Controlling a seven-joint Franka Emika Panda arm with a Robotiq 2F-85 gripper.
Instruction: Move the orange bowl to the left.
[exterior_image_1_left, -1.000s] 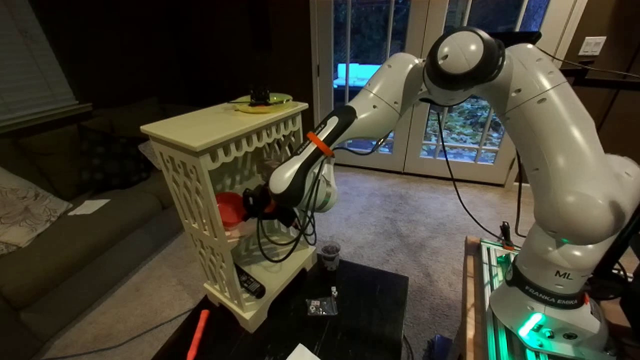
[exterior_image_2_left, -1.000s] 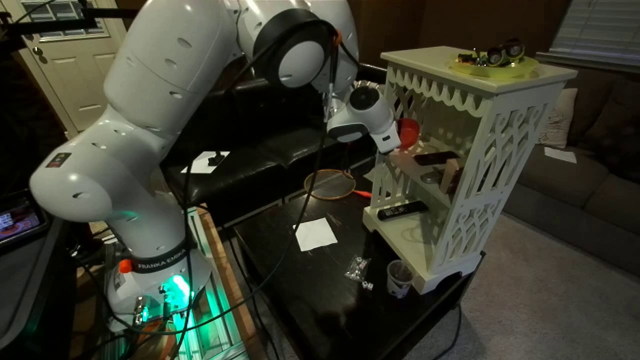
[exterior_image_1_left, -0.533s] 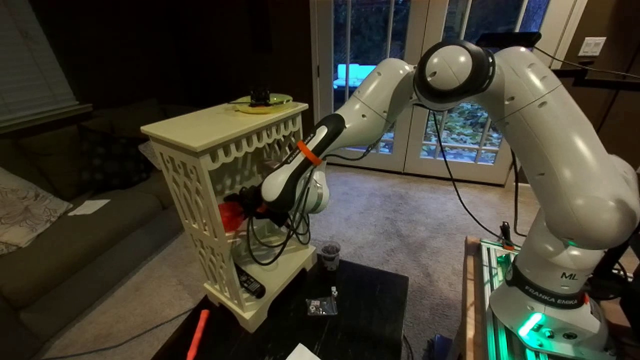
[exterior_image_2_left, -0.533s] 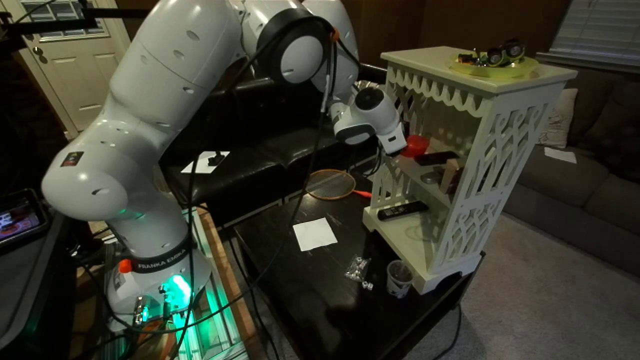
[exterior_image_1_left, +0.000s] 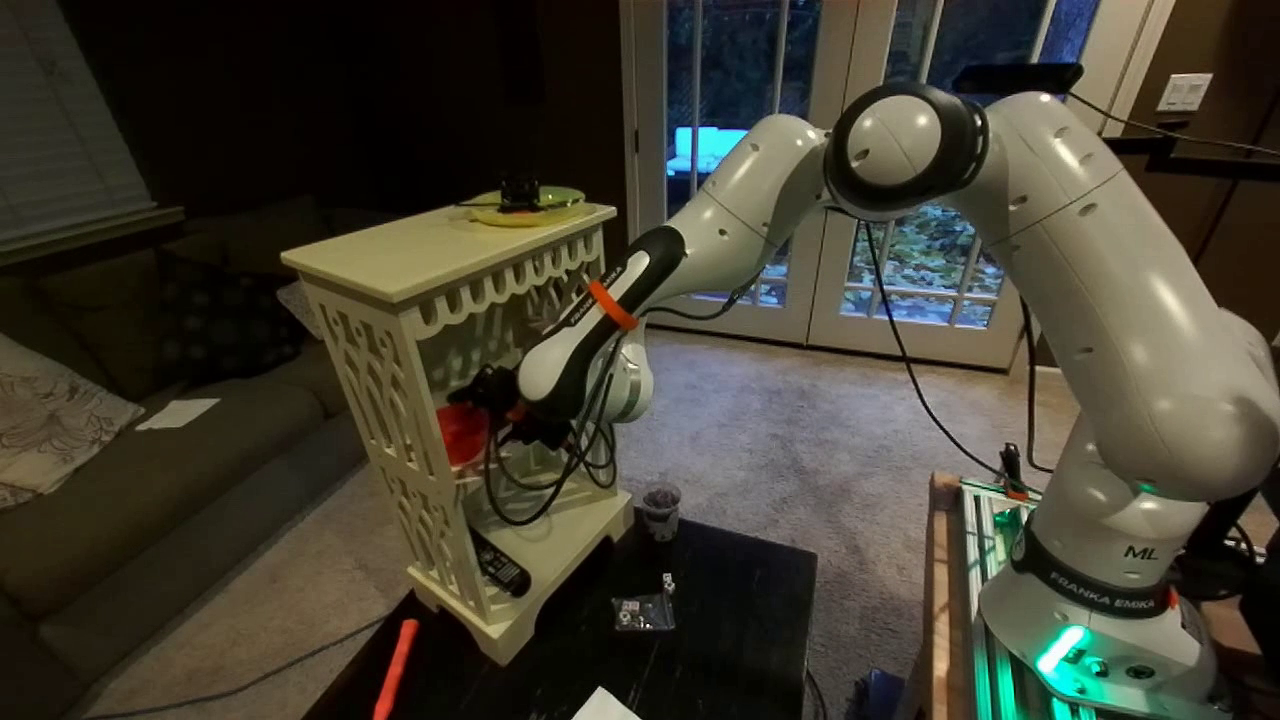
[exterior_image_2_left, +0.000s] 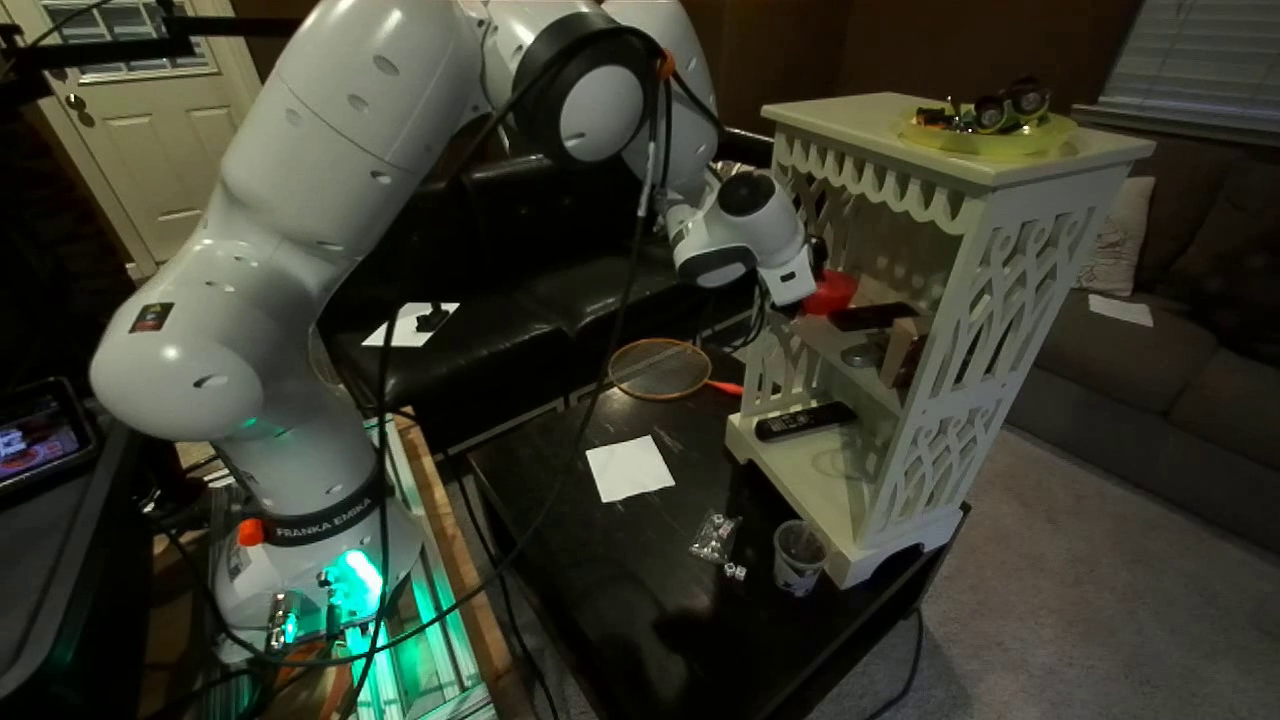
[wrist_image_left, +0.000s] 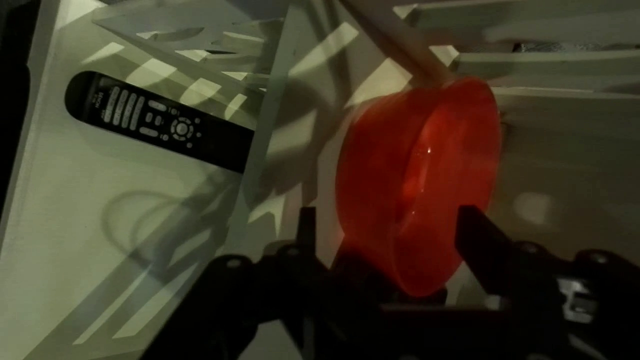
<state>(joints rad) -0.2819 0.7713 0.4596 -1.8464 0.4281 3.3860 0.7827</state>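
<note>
The orange bowl, glossy red-orange, sits on the middle shelf of the cream lattice rack, close to a lattice side panel. It shows in both exterior views, as a red patch partly behind the rack post and as a low red bowl beside the hand. My gripper stands open, its fingers wide apart. The near part of the bowl lies between them: one finger overlaps its open side, while a gap separates the other finger from its outer wall.
A black remote lies on the lower shelf. Further along the middle shelf are a dark flat object and a brown box. The rack's side panel and scalloped front trim border the space around my hand.
The bowl has come down from a tilted, higher position onto the shelf. My gripper lowered with it, then opened and rose slightly. The arm has shifted a little toward the rack.
</note>
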